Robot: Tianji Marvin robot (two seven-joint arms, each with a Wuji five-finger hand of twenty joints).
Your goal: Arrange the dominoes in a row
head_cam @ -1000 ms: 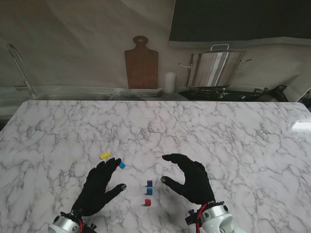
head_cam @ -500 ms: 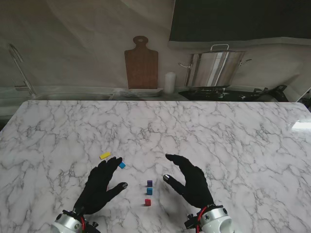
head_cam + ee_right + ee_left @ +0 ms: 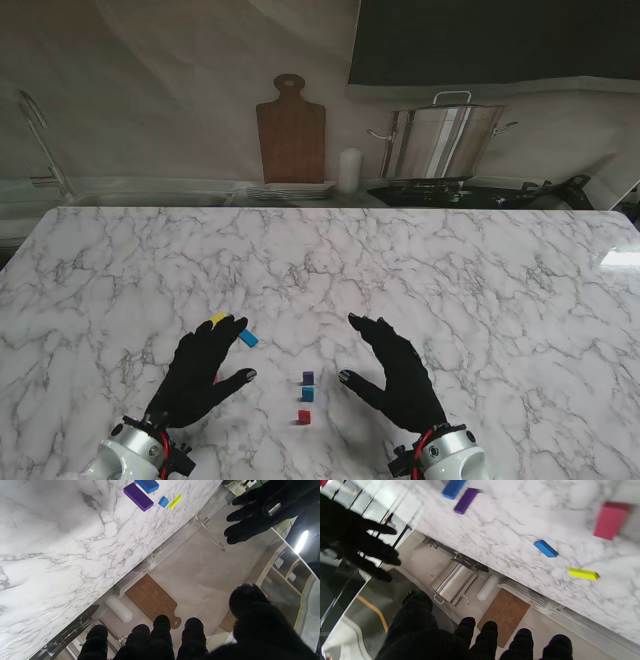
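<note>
Marble table (image 3: 480, 280) carrying dominoes, lower centre of stand view: purple domino (image 3: 308, 378), blue domino (image 3: 307, 393), red domino (image 3: 304, 416) lining up.

Loose blue domino (image 3: 248, 338), yellow domino (image 3: 218, 318) lying by left robot hand (image 3: 200, 372), fingertips partly covering yellow.

Left robot hand, right robot hand (image 3: 396, 372) hovering, fingers spread, grasping nothing.

Pot (image 3: 440, 140), cutting board (image 3: 291, 128) standing behind table.

I'm looking at a kitchen: marble counter (image 3: 420, 260), steel stockpot (image 3: 440, 140) on a hob (image 3: 440, 192), cutting board (image 3: 291, 130) against the wall

Six dominoes show: two blue (image 3: 248, 338) (image 3: 307, 394), one yellow (image 3: 217, 318), one purple (image 3: 308, 378), one red (image 3: 304, 416), one pink (image 3: 610, 521).
</note>
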